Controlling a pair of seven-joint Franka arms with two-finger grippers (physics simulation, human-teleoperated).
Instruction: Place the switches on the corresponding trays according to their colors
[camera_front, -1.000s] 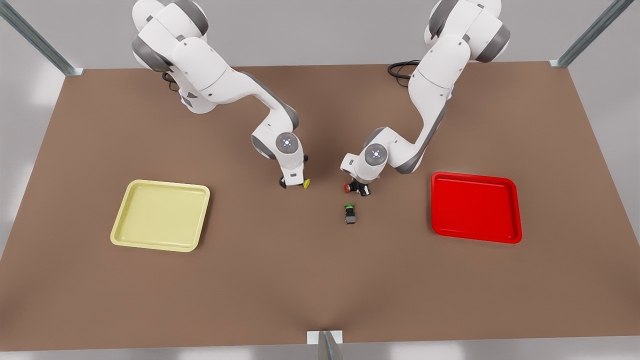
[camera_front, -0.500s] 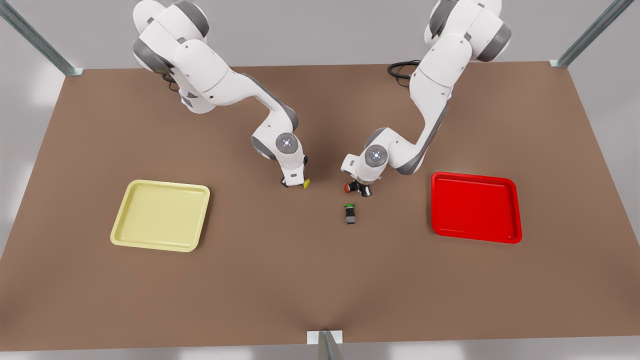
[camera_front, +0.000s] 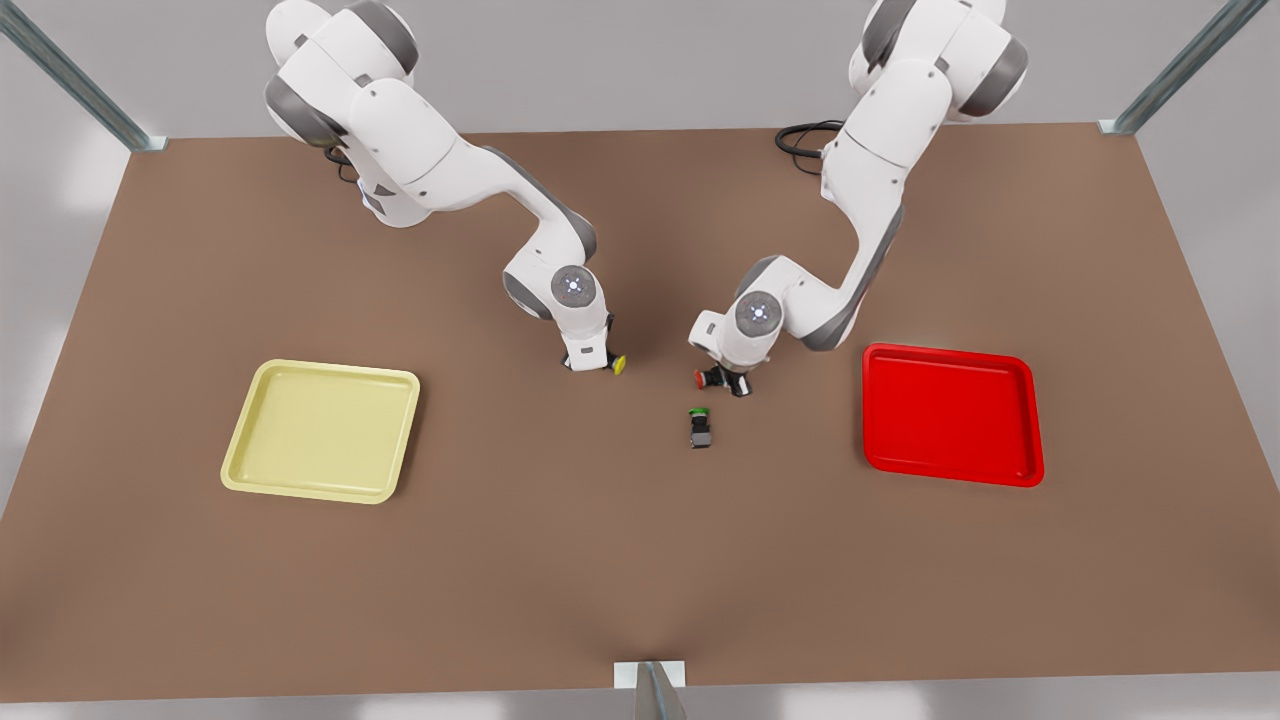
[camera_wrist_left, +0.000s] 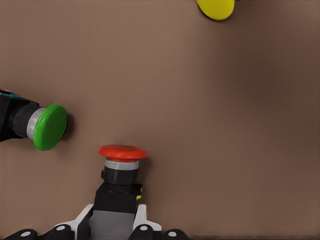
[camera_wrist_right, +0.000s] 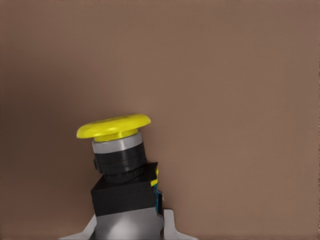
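Note:
My left gripper (camera_front: 722, 380) is at the table's middle, right of centre in the front view, shut on the red switch (camera_front: 700, 378); its dark body sits between the fingers (camera_wrist_left: 141, 222) with the red cap (camera_wrist_left: 122, 152) pointing away. My right gripper (camera_front: 590, 362), left of centre, is shut on the yellow switch (camera_front: 618, 365), whose yellow cap (camera_wrist_right: 114, 126) sticks out beyond the fingers. The pale yellow tray (camera_front: 320, 432) lies at the front view's left, the red tray (camera_front: 950, 415) at its right. Both trays hold nothing.
A green-capped switch (camera_front: 700, 428) lies on its side on the brown table just in front of the left gripper, and it is close beside the red one (camera_wrist_left: 47, 126). Black cables (camera_front: 800, 140) lie at the table's back.
The left gripper has shifted slightly toward the front view's right with its switch. The green switch and the trays have not moved.

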